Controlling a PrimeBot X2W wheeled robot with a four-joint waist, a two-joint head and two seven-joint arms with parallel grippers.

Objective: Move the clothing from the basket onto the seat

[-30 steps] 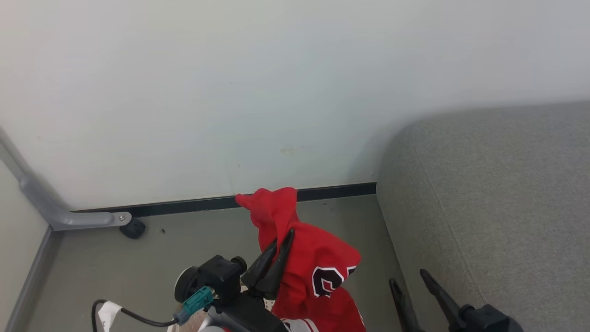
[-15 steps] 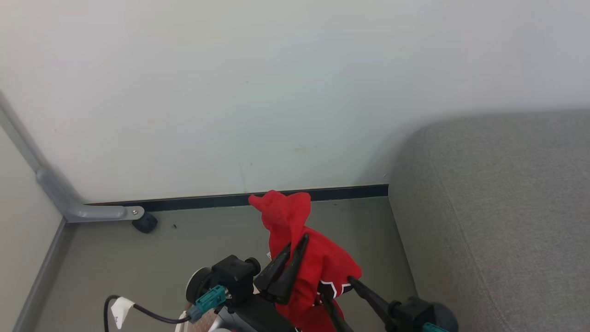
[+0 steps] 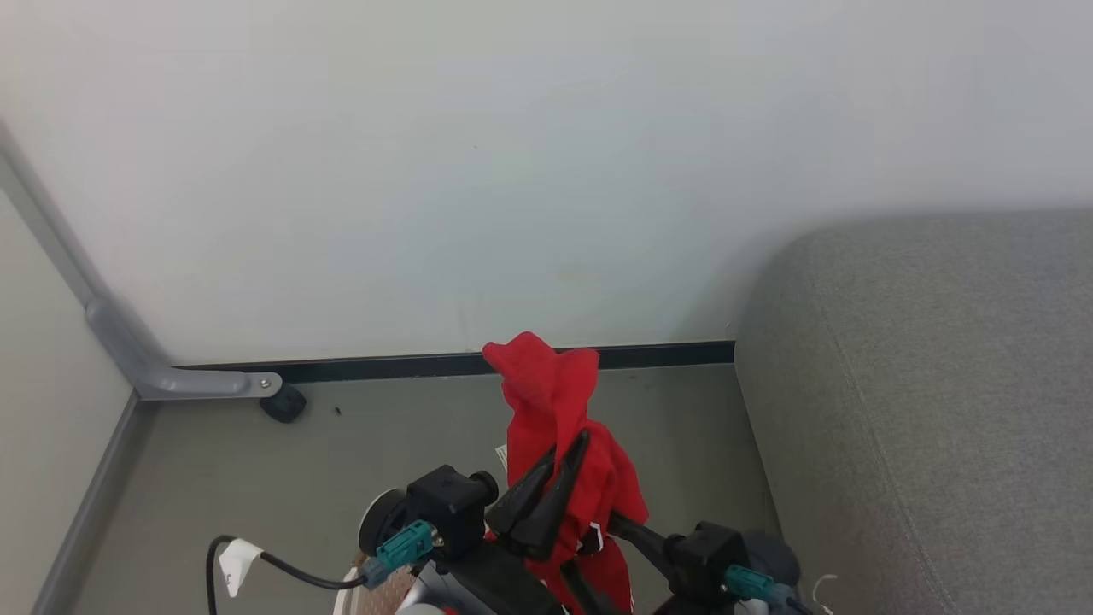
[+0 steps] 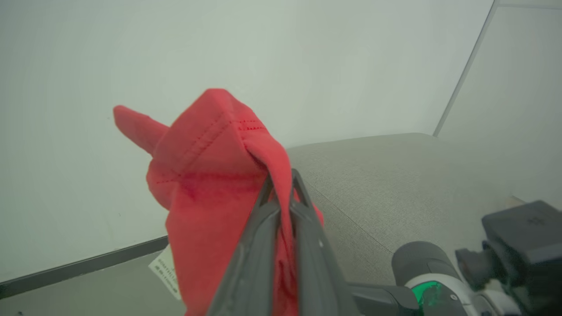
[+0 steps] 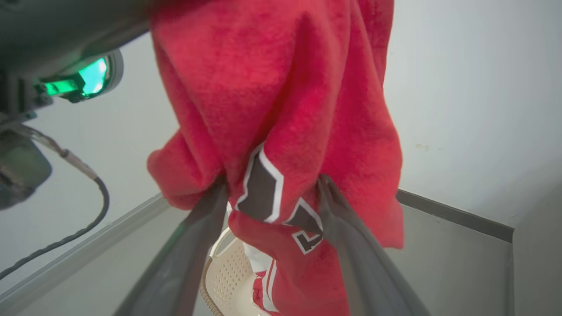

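Clothing: red clothing point(image 3: 553, 401) hangs in the air over the basket point(image 5: 228, 274), with the seat point(image 3: 922, 393) near on the right.
Left gripper: the left gripper point(image 3: 567, 446) is clamped on a top fold.
Right gripper: the right gripper point(image 5: 271, 182) has its jaws wide, straddling the emblem point(image 5: 259, 191) without pinching it.
Technique: likely gather the lower bunch first, then lift the tail clear of the seat's rounded edge.

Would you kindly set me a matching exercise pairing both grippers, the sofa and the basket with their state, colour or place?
1 left gripper
2 right gripper
3 sofa
4 basket

A grey, at the right of the head view
B open, one finger either side of the garment
C cream, with small holes
D shut on the garment

Pairs: 1-D, 2-B, 3-A, 4-C
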